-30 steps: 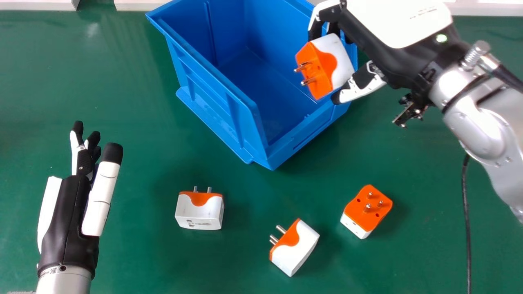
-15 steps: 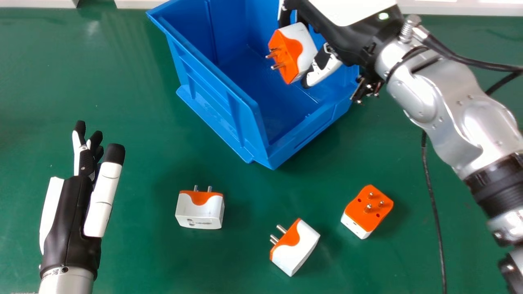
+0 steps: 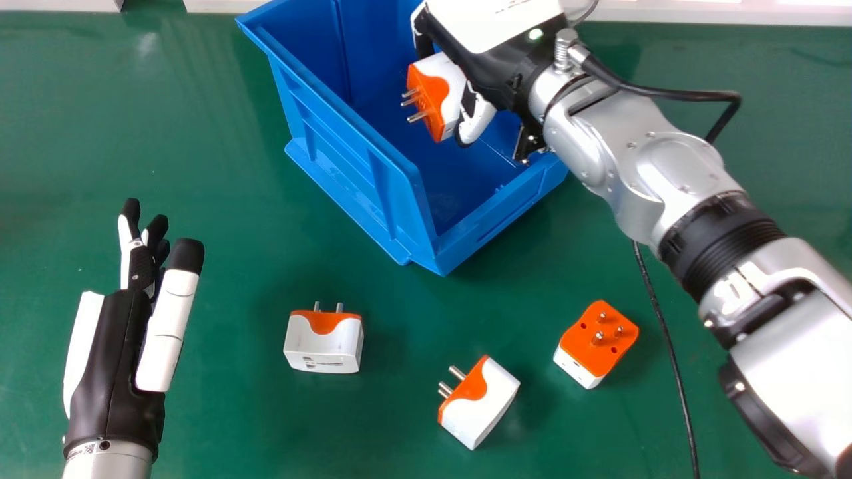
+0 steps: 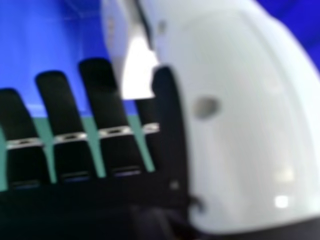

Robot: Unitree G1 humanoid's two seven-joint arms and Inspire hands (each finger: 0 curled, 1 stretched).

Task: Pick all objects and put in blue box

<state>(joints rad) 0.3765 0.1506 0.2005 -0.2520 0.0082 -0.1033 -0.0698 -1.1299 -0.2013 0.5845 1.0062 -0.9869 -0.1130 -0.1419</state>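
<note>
Pinching one orange-and-white plug adapter (image 3: 436,96) between thumb and fingers: right hand (image 3: 486,26), above the interior of the open blue box (image 3: 346,166); prongs directed to the head view's left. Left hand (image 3: 120,352) — fingers extended, holding nothing, at the head view's left. Loose on the green table (image 3: 200,146), three items: left adapter (image 3: 323,342), prongs toward the box; middle adapter (image 3: 478,402), set askew, prongs to the upper left; right adapter (image 3: 596,344), orange face and prongs up. Black cable (image 3: 672,359), right of these.
</note>
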